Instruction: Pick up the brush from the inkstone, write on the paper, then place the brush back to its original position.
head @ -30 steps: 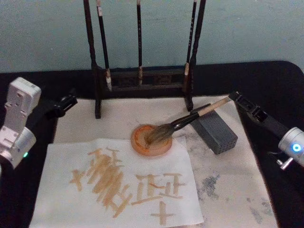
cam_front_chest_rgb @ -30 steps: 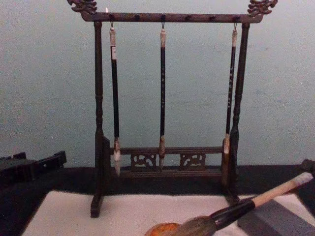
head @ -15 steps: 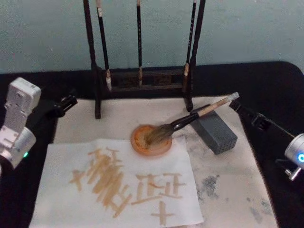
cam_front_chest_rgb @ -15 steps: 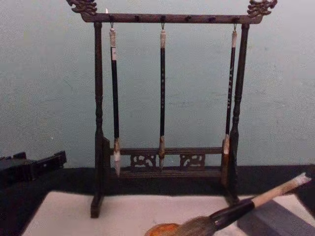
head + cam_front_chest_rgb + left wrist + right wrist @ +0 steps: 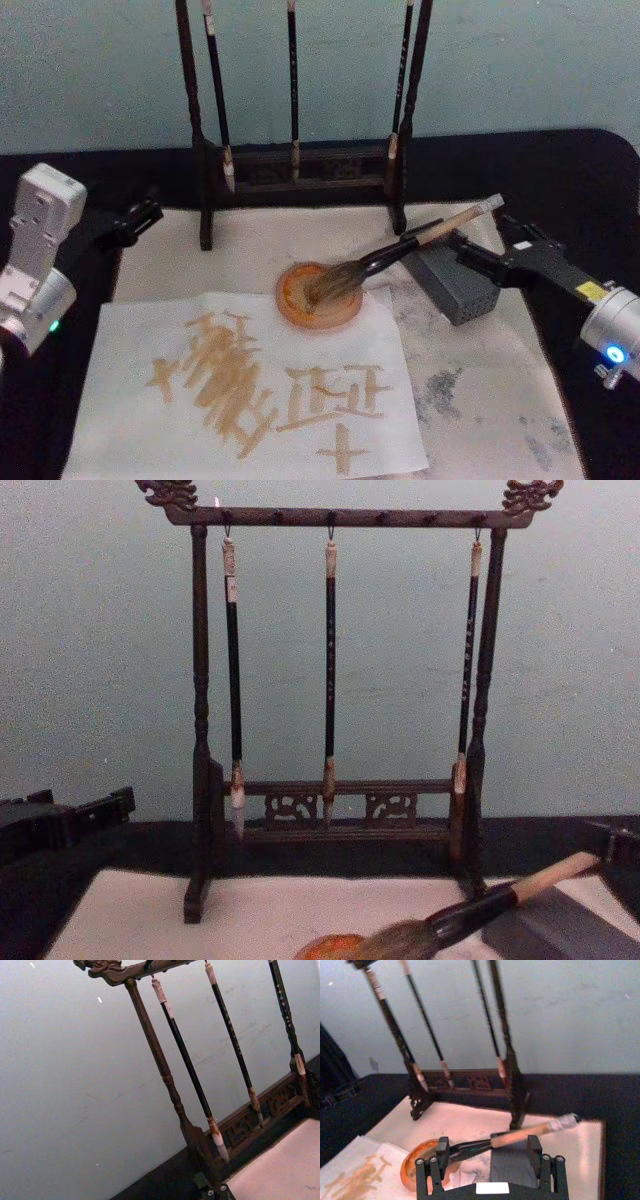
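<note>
Since the earlier frames the right gripper (image 5: 480, 252) has swung inward from the end of the brush's handle, toward centre-right beside the grey block (image 5: 455, 278). Its fingers stand spread wide, holding nothing. The brush (image 5: 400, 250) lies beyond their tips, untouched: bristles on the inkstone (image 5: 318, 295), handle propped on the block, above the paper (image 5: 240, 385). At far left, the left gripper (image 5: 140, 215) is parked; it is fully open.

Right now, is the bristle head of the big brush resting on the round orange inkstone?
Yes, in the head view the brush lies with its bristles on the inkstone, its handle propped on the grey block.
</note>
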`<action>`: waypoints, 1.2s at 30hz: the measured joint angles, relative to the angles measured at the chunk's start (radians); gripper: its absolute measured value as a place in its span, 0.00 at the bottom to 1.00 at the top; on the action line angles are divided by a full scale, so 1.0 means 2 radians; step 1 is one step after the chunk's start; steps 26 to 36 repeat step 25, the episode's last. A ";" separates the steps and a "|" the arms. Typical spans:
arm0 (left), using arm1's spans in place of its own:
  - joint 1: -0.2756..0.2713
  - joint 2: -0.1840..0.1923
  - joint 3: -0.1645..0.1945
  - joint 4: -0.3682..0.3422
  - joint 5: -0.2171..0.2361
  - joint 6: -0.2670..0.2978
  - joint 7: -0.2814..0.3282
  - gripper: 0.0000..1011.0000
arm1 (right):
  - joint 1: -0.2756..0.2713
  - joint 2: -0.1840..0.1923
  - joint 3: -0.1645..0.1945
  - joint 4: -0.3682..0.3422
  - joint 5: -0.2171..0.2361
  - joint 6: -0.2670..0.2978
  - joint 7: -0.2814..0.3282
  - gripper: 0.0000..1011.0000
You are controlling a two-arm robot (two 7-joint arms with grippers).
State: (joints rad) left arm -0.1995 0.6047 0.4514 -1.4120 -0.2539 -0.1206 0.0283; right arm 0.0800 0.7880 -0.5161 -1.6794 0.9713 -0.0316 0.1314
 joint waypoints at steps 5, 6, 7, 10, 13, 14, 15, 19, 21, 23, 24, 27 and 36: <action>0.000 0.000 0.000 0.000 0.000 0.000 0.000 0.99 | 0.002 -0.001 -0.008 -0.008 -0.035 -0.007 -0.005 0.99; 0.000 0.000 0.000 0.000 0.000 0.000 0.000 0.99 | 0.003 -0.001 -0.011 -0.010 -0.047 -0.007 -0.005 0.99; 0.000 0.000 0.000 0.000 0.000 0.000 0.000 0.99 | 0.005 -0.002 -0.014 -0.012 -0.057 -0.007 -0.005 0.99; 0.000 0.000 0.000 0.000 0.000 0.000 0.000 0.99 | 0.008 -0.002 -0.019 -0.015 -0.070 -0.004 -0.002 0.99; 0.000 0.000 0.000 0.000 0.000 0.000 0.000 0.99 | 0.008 -0.002 -0.019 -0.015 -0.069 -0.004 -0.002 0.99; 0.000 0.000 0.000 0.000 0.000 0.000 0.000 0.99 | 0.008 -0.002 -0.019 -0.015 -0.068 -0.004 -0.002 0.99; 0.000 0.000 0.000 0.000 0.000 0.000 0.000 0.99 | 0.008 -0.002 -0.018 -0.015 -0.068 -0.004 -0.002 0.99; 0.000 0.000 0.000 0.000 0.000 0.000 0.000 0.99 | 0.007 -0.002 -0.018 -0.014 -0.066 -0.004 -0.002 0.99; 0.000 0.000 0.000 0.000 0.000 0.000 0.000 0.99 | 0.007 -0.002 -0.017 -0.014 -0.065 -0.004 -0.002 0.99; 0.000 0.000 0.000 0.000 0.000 0.000 0.000 0.99 | 0.007 -0.002 -0.017 -0.014 -0.065 -0.004 -0.002 0.99; 0.000 0.000 0.000 0.000 0.000 0.000 0.000 0.99 | 0.007 -0.002 -0.017 -0.013 -0.064 -0.004 -0.002 0.99; 0.000 0.000 0.000 0.000 0.000 0.000 0.000 0.99 | 0.007 -0.002 -0.017 -0.013 -0.064 -0.004 -0.002 0.99; 0.000 0.000 0.000 0.000 0.000 0.000 0.000 0.99 | 0.007 -0.002 -0.017 -0.013 -0.064 -0.004 -0.002 0.99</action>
